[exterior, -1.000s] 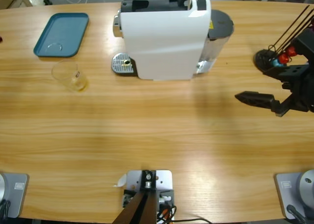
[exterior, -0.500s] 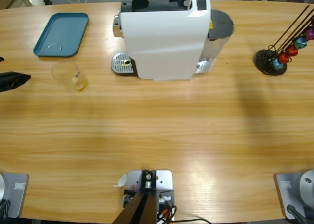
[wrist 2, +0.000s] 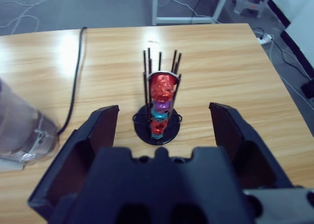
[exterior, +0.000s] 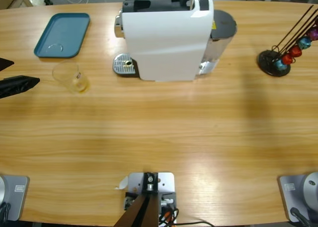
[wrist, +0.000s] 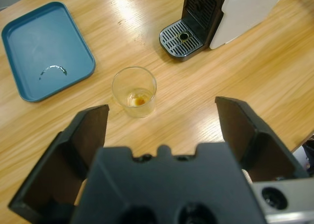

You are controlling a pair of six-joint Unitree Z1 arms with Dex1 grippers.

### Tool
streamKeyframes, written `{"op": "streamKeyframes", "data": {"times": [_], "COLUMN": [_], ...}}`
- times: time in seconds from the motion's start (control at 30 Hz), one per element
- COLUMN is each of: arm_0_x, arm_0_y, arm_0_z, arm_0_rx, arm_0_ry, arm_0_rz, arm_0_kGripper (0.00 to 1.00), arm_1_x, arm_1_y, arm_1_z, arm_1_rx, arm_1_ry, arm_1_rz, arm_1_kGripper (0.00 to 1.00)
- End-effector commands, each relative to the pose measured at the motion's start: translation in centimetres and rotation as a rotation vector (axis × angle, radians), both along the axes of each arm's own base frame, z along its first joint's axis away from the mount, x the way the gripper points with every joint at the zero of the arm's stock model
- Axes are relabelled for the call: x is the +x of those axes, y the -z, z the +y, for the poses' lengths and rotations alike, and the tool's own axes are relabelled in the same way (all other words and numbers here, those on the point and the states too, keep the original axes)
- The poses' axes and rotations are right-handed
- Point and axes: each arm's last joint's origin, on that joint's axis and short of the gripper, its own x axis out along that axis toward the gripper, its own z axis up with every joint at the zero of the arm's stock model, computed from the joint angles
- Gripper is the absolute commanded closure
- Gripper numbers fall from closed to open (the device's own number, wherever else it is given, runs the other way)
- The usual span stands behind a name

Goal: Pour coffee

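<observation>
Left end effector [wrist: 159,118] spread wide, empty, just short of the glass tumbler [wrist: 134,91] with its coffee [wrist: 137,100]; right end effector [wrist 2: 164,123] wide too, facing the capsule rack [wrist 2: 160,106].

Gone from the high view: the right pincer [wrist 2: 164,123], which a second ago hung at the right edge close by the capsule stand [exterior: 278,58], now off past that edge with the stand ahead between its spread jaws. Come in at the left edge half a second ago and since pushed further over the surface [exterior: 159,137]: the left pincer [exterior: 22,75], jaws wide, now near the glass tumbler [exterior: 71,76] ahead of it, not touching.
</observation>
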Motion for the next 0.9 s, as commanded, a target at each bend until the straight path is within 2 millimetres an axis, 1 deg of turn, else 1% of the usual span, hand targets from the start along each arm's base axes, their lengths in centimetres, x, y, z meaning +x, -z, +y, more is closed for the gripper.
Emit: {"op": "streamKeyframes", "data": {"times": [0.03, 0.23, 0.5, 0.53, 0.67, 0.9], "arm_0_x": [-0.1, -0.1, 0.0, 0.0, 0.1, 0.1], "arm_0_y": [1.2, 1.3, 1.4, 1.4, 1.4, 1.5], "arm_0_z": [-0.3, -0.3, -0.5, -0.6, -0.6, -0.7], "arm_0_rx": [0.000, 0.003, 0.000, 0.001, 0.001, 0.003], "arm_0_ry": [0.030, 0.031, 0.047, 0.048, 0.050, 0.053], "arm_0_rz": [0.046, 0.047, 0.056, 0.056, 0.059, 0.064], "arm_0_kGripper": [0.064, 0.064, 0.064, 0.064, 0.101, 0.101], "arm_1_x": [1.4, 3.0, 2.9, 2.9, 3.1, 3.6], "arm_1_y": [1.9, 2.8, 2.8, 2.8, 2.9, 3.2], "arm_1_z": [-0.6, 0.0, -0.3, -0.4, -0.6, -0.6], "arm_1_rx": [0.020, 0.027, 0.023, 0.024, 0.026, 0.025], "arm_1_ry": [0.048, 0.030, 0.050, 0.056, 0.068, 0.070], "arm_1_rz": [0.025, 0.060, 0.050, 0.049, 0.051, 0.067], "arm_1_kGripper": [0.202, 0.202, 0.207, 0.222, 0.234, 0.234]}}
